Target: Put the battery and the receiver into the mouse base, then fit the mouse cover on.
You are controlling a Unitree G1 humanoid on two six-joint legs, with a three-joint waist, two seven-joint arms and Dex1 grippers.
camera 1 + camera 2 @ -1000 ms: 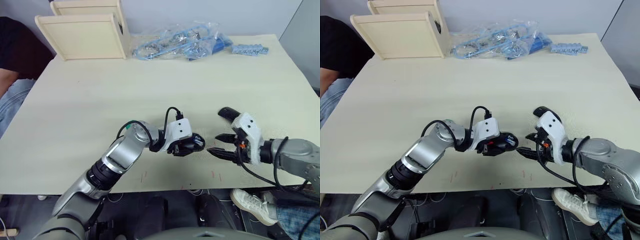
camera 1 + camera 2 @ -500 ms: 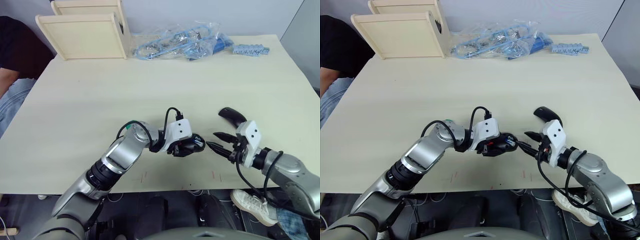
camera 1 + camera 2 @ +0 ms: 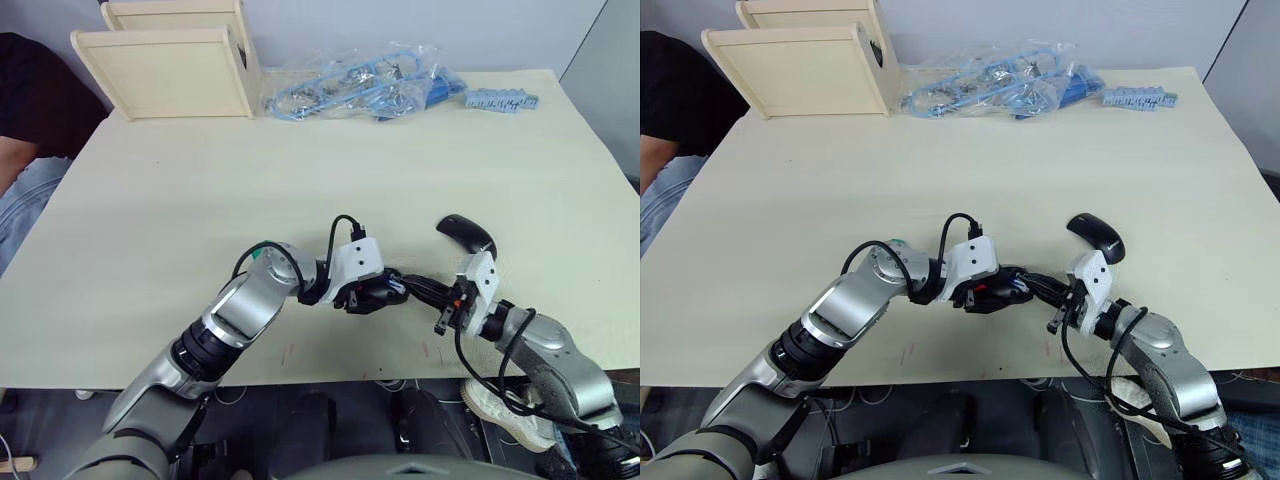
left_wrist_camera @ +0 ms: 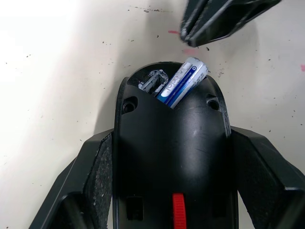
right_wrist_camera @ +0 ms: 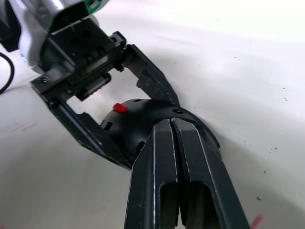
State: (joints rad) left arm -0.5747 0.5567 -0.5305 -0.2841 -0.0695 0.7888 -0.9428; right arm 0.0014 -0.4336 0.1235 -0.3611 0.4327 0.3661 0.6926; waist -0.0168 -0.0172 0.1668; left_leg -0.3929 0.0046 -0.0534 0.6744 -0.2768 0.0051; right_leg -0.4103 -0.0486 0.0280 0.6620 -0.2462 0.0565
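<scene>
From the head views, the right gripper (image 3: 420,291) is seen to have been brought in from a short way off until its closed fingers touch the end of the black oval mouse base with red markings (image 3: 375,293). That base is clamped between the fingers of the left gripper (image 3: 378,290). This is judged to be a nudge meant to seat the battery. The smooth glossy black curved mouse cover (image 3: 465,234) lies on the pale cream table (image 3: 200,180) just beyond the right gripper, untouched. Open table is left on the far side of the mouse base, while the near table edge lies close behind both grippers.

In the left wrist view, the small blue and white cylinder battery is seen tilted in the base's open compartment, one end riding up on the rim, so it is judged not yet seated. No receiver can be made out.

In the right wrist view, the right gripper's fingers (image 5: 164,162) are pressed together, holding nothing, their tips over the mouse base.
</scene>
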